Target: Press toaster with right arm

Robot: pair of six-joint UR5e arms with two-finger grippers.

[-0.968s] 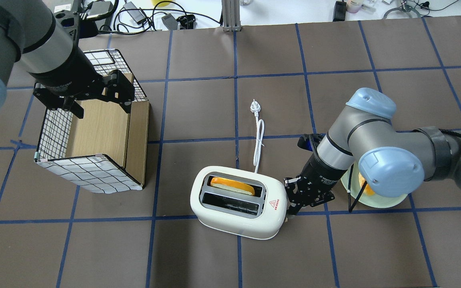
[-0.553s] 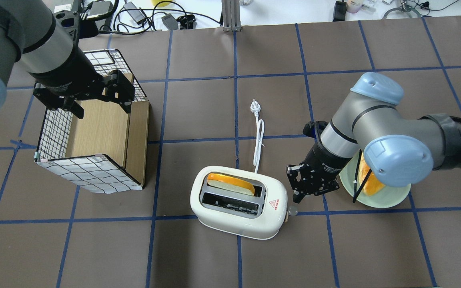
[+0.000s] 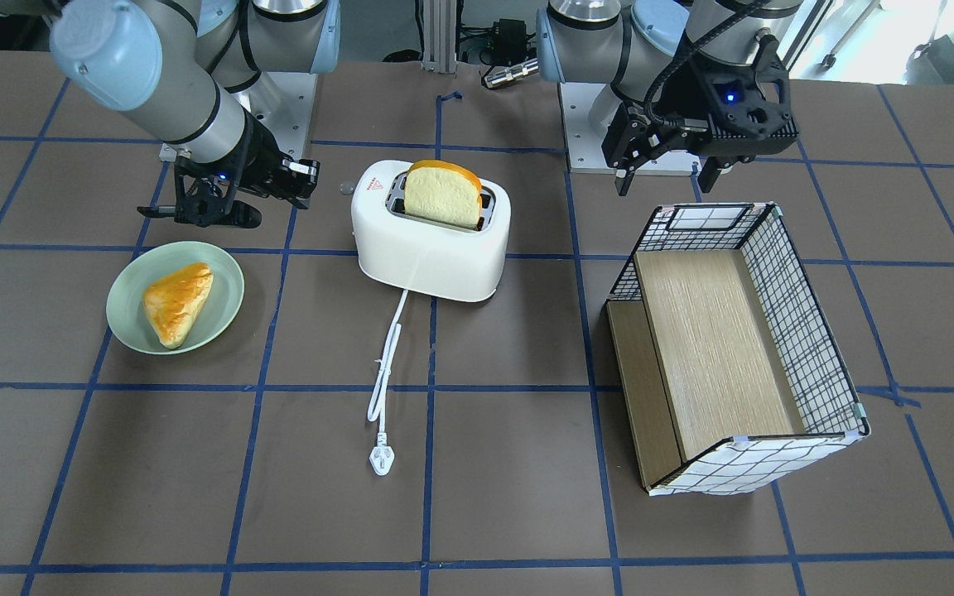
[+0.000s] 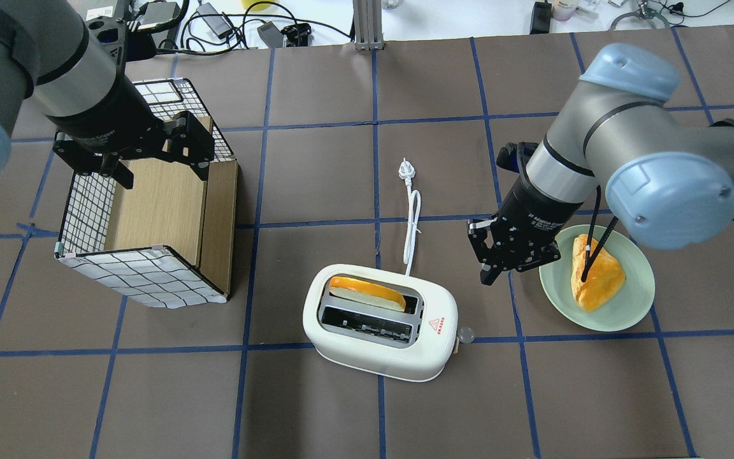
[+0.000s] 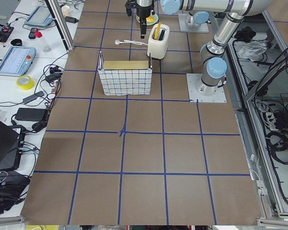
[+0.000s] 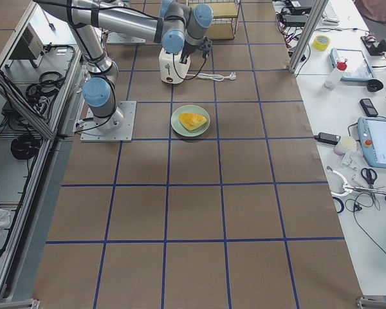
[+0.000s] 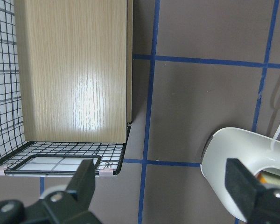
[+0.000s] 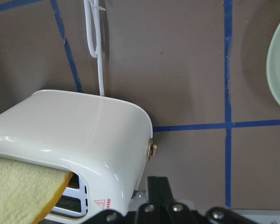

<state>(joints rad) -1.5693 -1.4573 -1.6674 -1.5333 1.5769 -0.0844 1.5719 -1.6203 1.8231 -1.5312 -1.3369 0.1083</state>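
The white toaster stands at the table's middle front, with a slice of bread sticking up from its far slot and a small knob on its right end. My right gripper is shut and empty. It hangs above the table, right of and behind the toaster, apart from it. The right wrist view shows the toaster's end to the left of the shut fingers. My left gripper is open and empty over the wire basket.
A green plate with a pastry sits right of the right gripper. The toaster's white cord and plug run away from the robot. The wire basket with wooden shelves stands on the robot's left.
My right gripper has lifted off the toaster's right end and moved up and away to the right. The bread slice sits higher in the slot. The left arm has not moved.
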